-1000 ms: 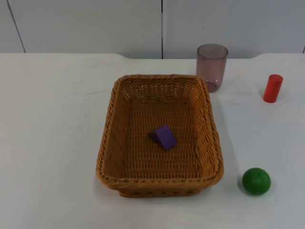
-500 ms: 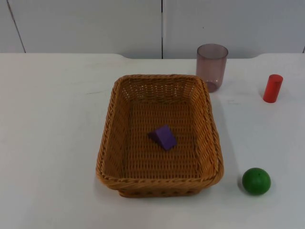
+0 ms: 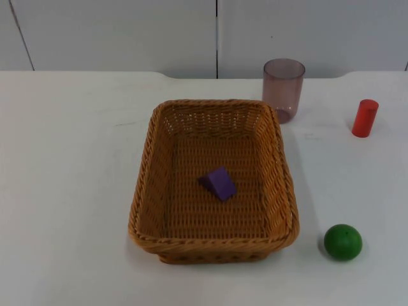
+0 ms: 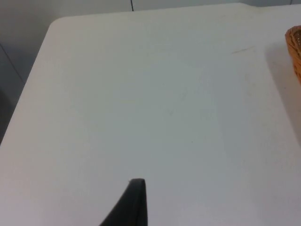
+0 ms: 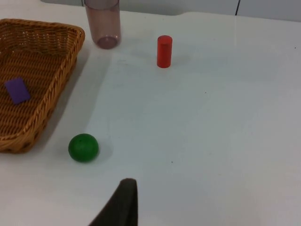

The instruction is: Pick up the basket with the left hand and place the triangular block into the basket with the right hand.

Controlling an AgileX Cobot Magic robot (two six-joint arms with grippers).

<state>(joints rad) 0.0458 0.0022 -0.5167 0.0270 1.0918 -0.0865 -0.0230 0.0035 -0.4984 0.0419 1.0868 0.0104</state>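
Note:
A brown woven basket (image 3: pixel 150 167) rests on the white table near its middle. Inside it, on the woven floor, lies the purple triangular block (image 3: pixel 218 183), also seen in the right wrist view (image 5: pixel 17 90) within the basket (image 5: pixel 61 66). My left gripper (image 4: pixel 134 202) hovers over bare table well to the left of the basket, whose rim edge (image 4: pixel 294 52) just shows. My right gripper (image 5: pixel 122 202) hangs over the table to the right of the basket, nearer than the green ball. Neither gripper touches anything, and both arms wait.
A translucent purple cup (image 3: pixel 283 88) stands just behind the basket's right far corner. A red cylinder (image 3: pixel 364 118) stands upright at the far right. A green ball (image 3: pixel 343 241) lies right of the basket's near corner.

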